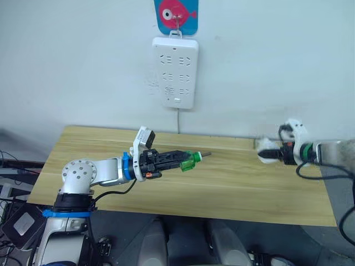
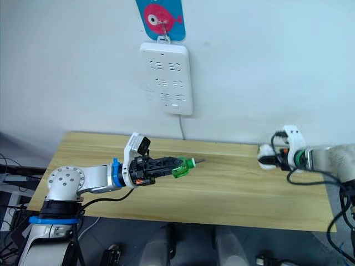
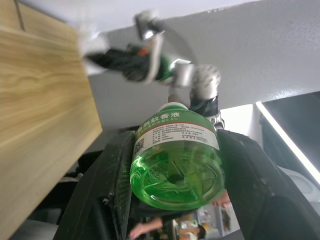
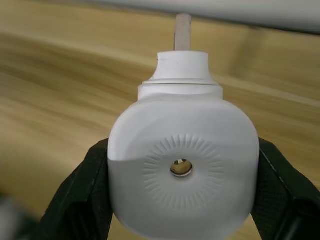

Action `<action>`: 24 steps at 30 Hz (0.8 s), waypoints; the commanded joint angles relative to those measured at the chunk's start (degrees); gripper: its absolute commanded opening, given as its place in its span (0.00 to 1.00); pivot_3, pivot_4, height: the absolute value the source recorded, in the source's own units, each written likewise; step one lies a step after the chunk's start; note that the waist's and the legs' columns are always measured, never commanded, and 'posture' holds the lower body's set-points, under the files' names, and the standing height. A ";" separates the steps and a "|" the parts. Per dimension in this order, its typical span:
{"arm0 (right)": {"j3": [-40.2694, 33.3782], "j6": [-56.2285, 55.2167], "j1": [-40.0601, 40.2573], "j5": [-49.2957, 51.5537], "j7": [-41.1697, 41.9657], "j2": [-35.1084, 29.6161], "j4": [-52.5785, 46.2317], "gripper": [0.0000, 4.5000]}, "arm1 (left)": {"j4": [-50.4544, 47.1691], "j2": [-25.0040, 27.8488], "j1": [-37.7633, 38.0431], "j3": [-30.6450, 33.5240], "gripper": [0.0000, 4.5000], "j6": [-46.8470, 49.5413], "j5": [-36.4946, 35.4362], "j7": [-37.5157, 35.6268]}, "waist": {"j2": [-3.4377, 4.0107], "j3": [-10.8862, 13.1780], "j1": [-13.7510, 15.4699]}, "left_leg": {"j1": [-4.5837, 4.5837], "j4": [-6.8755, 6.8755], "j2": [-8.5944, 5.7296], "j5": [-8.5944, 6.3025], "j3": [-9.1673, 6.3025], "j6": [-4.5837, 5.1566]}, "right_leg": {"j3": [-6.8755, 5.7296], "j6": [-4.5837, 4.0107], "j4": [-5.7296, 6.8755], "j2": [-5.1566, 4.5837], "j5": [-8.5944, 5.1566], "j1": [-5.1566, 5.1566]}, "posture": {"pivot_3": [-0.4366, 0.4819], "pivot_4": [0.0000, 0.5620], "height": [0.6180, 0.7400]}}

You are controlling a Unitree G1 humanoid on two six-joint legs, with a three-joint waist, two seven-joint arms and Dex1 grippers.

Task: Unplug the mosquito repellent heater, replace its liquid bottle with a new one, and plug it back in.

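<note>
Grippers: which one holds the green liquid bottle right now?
The left gripper clamps the green bottle over the table; the right gripper holds the white heater.

You have the table [image 1: 233,188] set against the wall, with the power strip [image 1: 175,72] hanging on that wall above the table's back edge, left of centre. The left gripper [image 1: 186,160] holds the liquid bottle [image 1: 190,160] over the table's middle. The right gripper [image 1: 265,152] holds the mosquito repellent heater [image 1: 267,152] over the back right corner, well apart from the bottle.

A test room: bare wooden table [image 1: 233,188], plain wall, wall-hung power strip [image 1: 175,72].
</note>
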 commanded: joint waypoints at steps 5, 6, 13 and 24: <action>-4.56 -2.67 4.91 -14.32 -1.75 2.93 0.96 0.70 | -5.56 -1.98 1.85 2.21 0.49 -2.22 -0.81 2.28 | 0.02 0.06 0.47 | 0.03 0.00 0.00 0.01 0.11 -0.02 | 0.09 -0.17 0.02 -0.04 0.11 0.02 | 0.45 0.54 1.00; -5.78 -2.02 5.59 -14.86 -2.19 3.93 1.02 0.70 | -5.93 -2.21 2.10 2.24 0.49 -2.37 -0.81 2.52 | 0.01 0.07 0.47 | 0.04 0.00 0.01 0.01 0.09 -0.02 | 0.07 -0.17 0.02 -0.04 0.11 0.04 | 0.45 0.54 1.00; -15.55 8.20 9.80 -15.69 -7.03 10.79 -2.50 0.70 | -6.74 -2.08 2.98 2.63 0.49 -2.62 -1.12 2.93 | 0.02 0.07 0.77 | 0.03 0.00 -0.02 0.03 0.13 -0.05 | 0.11 -0.21 0.03 -0.06 0.13 0.04 | 0.46 0.54 1.00; -21.83 15.09 11.98 -18.46 -8.44 17.05 -8.11 0.70 | -7.59 -2.20 3.47 2.36 0.49 -2.69 0.15 1.99 | 0.02 0.07 0.79 | 0.04 -0.03 -0.02 0.02 0.13 -0.05 | 0.11 -0.13 0.01 -0.06 0.10 0.04 | 0.46 0.53 1.00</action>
